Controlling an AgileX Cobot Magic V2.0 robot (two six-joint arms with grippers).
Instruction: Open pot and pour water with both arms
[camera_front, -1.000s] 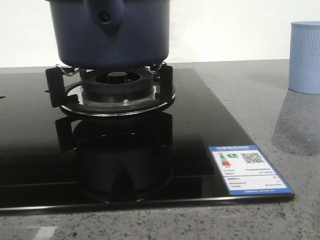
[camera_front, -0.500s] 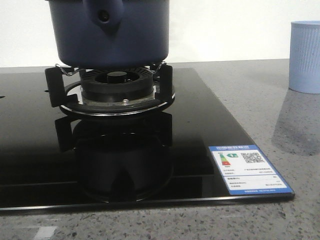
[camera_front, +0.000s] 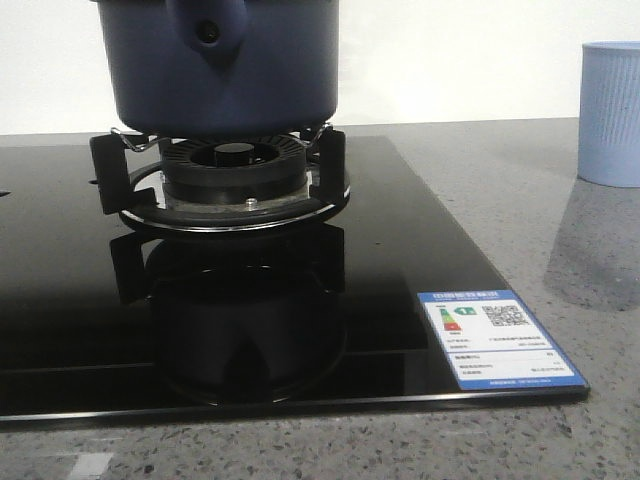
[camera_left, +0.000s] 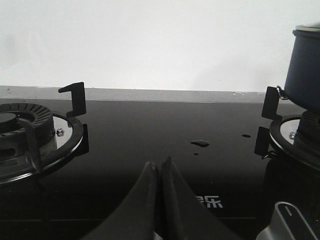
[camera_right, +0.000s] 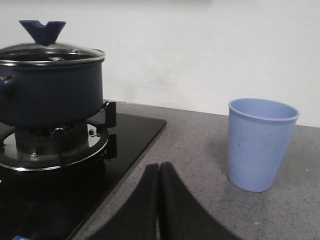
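The dark navy pot (camera_front: 220, 65) sits on a gas burner (camera_front: 232, 175) of the black glass cooktop, its handle stub facing the front camera. In the right wrist view the pot (camera_right: 50, 92) carries a glass lid (camera_right: 50, 52) with a blue knob (camera_right: 42, 30). A pale blue ribbed cup (camera_right: 260, 142) stands on the grey counter to the right. My right gripper (camera_right: 158, 166) is shut and empty, low over the counter between cooktop and cup. Shut and empty too, my left gripper (camera_left: 159, 163) hovers over the cooktop glass, the pot (camera_left: 304, 70) off to its side.
A second burner (camera_left: 30, 132) with black pan supports lies on the cooktop's other side. Small water drops (camera_left: 200, 143) lie on the glass between the burners. An energy label sticker (camera_front: 497, 338) marks the cooktop's near right corner. A white wall stands behind.
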